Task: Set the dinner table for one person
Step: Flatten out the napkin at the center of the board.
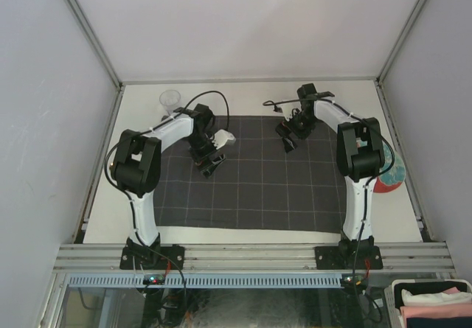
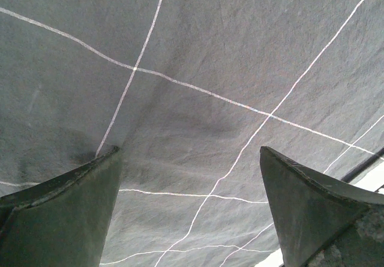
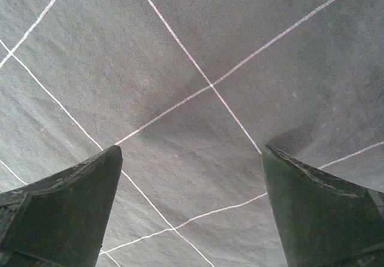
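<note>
So far only the cloth [image 1: 258,188] is seen laid on the table [image 1: 251,234], left gripper [image 1: 209,167] and right gripper [image 1: 287,142] spread open and empty over it, glass [image 1: 170,99] and plate [image 1: 394,176] parked at the edges, not yet placed.

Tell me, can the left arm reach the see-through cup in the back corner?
Probably yes. The cup stands close beside the left arm with nothing between them, and the left hand hangs open and empty over the checked cloth.
</note>
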`<state>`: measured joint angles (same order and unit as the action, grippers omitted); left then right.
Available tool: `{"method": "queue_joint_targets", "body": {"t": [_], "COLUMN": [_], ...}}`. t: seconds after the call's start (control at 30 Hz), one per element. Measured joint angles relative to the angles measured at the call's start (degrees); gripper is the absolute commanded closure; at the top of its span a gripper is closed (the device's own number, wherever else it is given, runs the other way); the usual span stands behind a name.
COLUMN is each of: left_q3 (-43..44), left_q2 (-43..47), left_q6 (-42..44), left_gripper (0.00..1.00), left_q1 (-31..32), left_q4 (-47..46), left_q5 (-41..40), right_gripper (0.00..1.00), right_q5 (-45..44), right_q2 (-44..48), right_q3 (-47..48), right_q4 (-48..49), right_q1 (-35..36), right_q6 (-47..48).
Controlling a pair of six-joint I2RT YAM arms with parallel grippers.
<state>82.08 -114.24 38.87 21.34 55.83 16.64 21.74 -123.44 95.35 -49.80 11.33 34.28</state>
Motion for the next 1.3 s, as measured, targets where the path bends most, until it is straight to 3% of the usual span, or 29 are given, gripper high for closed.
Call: {"method": "queue_joint_targets", "body": {"t": [1.3], "left_q3": [-1.1], "left_q2": [0.7], "left_q6": [-2.1], "left_gripper": [0.0], "left_q1": [0.6], "left_q4": [-1.5], "left_q5": [-0.5], "right_gripper": [0.0], "right_q5": [0.1], "right_q2": [-4.2], "right_q3": [7.2], "right_q4": [-4.5], "right_q1": [-0.1], "right_q6": [0.8]}}
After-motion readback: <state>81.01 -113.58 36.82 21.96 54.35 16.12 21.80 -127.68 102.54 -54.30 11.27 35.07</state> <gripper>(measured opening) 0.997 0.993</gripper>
